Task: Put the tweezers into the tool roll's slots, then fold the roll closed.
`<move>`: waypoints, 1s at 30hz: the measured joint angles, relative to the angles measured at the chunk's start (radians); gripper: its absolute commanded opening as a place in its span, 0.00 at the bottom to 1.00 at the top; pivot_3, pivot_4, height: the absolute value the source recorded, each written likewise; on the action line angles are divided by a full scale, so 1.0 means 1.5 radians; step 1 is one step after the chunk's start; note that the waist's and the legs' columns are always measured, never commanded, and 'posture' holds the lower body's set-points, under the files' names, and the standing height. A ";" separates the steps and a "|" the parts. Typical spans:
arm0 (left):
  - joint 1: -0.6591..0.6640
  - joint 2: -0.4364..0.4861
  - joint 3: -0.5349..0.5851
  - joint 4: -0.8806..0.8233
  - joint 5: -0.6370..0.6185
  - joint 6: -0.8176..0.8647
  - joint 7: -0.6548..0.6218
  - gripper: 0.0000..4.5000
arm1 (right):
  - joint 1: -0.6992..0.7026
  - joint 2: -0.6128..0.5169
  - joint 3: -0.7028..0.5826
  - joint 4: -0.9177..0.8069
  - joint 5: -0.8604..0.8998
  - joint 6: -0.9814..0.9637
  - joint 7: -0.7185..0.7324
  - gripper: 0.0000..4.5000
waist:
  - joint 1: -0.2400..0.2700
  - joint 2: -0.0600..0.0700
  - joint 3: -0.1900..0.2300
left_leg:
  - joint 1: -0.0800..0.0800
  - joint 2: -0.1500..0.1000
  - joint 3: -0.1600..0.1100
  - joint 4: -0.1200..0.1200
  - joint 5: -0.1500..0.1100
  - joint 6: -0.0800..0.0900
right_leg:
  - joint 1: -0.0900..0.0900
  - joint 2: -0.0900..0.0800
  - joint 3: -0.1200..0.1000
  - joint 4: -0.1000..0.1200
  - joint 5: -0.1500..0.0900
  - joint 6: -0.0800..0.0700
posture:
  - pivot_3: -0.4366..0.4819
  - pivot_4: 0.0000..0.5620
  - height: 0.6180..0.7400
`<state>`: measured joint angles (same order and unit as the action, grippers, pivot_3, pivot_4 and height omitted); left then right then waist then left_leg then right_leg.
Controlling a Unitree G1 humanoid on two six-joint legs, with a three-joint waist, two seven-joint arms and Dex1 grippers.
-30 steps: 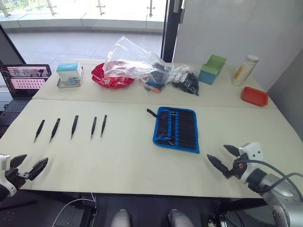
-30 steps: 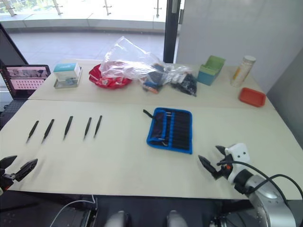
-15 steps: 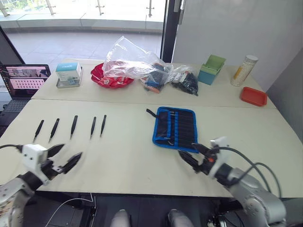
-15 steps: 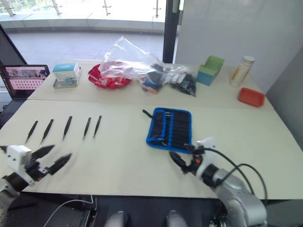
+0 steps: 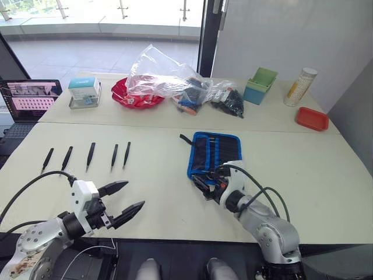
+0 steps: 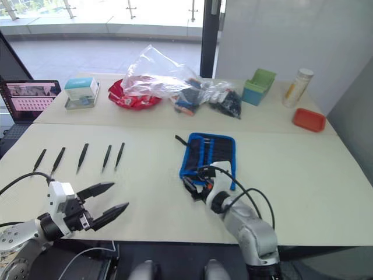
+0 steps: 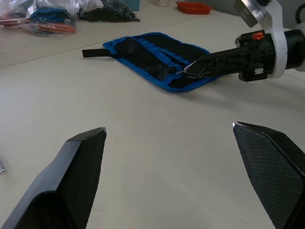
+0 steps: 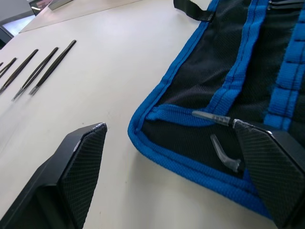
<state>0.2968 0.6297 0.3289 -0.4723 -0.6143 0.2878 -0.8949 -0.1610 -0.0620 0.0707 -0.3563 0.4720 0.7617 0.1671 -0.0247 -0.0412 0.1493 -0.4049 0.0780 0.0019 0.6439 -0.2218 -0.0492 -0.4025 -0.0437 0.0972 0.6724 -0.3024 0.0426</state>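
- The left gripper [image 5: 121,198] is hovering with its two black fingers spread wide and empty; the five slim black pointed tweezers [image 5: 91,154] are lying in a row on the cream table [image 5: 157,192], just beyond its tips.
- The right gripper [image 6: 192,185] is also standing open and empty, one finger over the near corner of the flat black fabric tool roll with bright blue binding [image 5: 224,153], the other over bare table beside it.
- The tweezers are looking light, stiff and slippery, lying flat; a pinch across the wider middle of the body seems the safest hold.
- The roll is looking soft and floppy, likely to slide when pushed.
- The narrow black slots [image 8: 224,57] are blending into the fabric, their mouths hard to make out; the strap [image 7: 97,52] is trailing off the left edge.
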 measured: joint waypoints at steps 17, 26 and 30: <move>-0.002 0.000 -0.001 0.011 0.017 -0.003 -0.002 1.00 | -0.039 0.041 -0.002 0.067 -0.026 -0.027 -0.007 0.43 | -0.012 0.000 0.000 | -0.001 0.000 -0.001 0.000 0.000 0.000 | 0.000 0.000 0.000 0.000 0.000 0.000 | 0.48 0.27 0.86; 0.002 -0.002 -0.003 0.027 0.020 -0.016 -0.013 1.00 | -0.002 -0.012 0.030 -0.039 -0.027 0.025 0.002 0.22 | -0.012 0.001 0.000 | -0.001 0.000 -0.001 0.000 0.000 0.000 | -0.001 0.000 0.000 0.000 0.000 0.000 | 0.48 0.27 0.86; 0.003 -0.002 -0.012 0.027 0.022 -0.017 -0.014 1.00 | 0.015 -0.023 0.044 -0.076 -0.039 0.033 -0.011 0.22 | -0.012 0.001 0.000 | -0.001 0.000 -0.001 0.000 0.000 0.000 | -0.001 0.000 0.000 0.000 0.000 0.000 | 0.48 0.27 0.86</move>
<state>0.3016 0.6269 0.3102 -0.4314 -0.5819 0.2623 -0.9163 -0.1379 -0.0958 0.1368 -0.4697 0.4133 0.8116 0.1503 -0.0426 -0.0404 0.1499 -0.4067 0.0781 0.0004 0.6434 -0.2219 -0.0492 -0.4037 -0.0433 0.0967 0.6721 -0.3026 0.0425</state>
